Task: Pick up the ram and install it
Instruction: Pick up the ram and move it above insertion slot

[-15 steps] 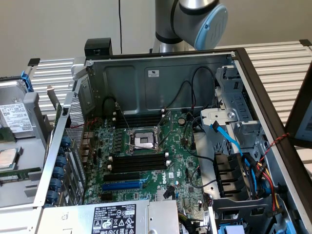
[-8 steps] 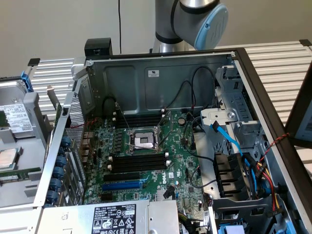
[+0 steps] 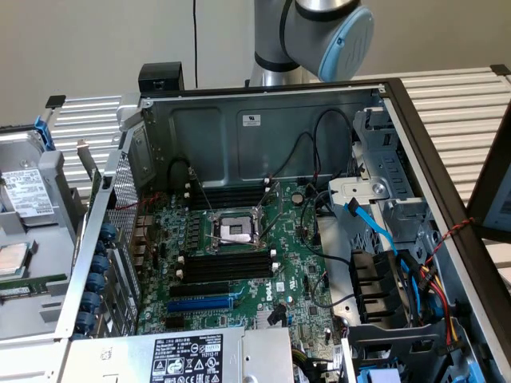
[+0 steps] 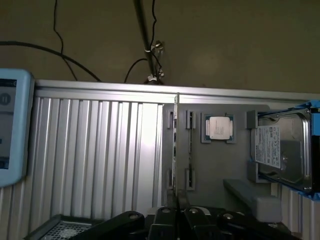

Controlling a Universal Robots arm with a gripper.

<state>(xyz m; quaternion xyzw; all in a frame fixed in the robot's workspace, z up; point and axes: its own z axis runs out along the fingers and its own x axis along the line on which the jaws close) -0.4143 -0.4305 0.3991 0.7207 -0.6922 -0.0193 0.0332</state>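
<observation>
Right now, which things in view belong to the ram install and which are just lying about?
Job in hand: ram, held edge-on above the grey tray; black memory slots on the motherboard; end effector, right at the ram.
Lying about: processor chip; hard drive; blue cable.

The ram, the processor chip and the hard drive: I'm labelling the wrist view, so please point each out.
the ram (image 4: 176, 145), wrist view, on its thin edge, midway along.
the processor chip (image 4: 219, 127), wrist view, middle of its silver lid.
the hard drive (image 4: 290, 155), wrist view, on its metal face.
</observation>
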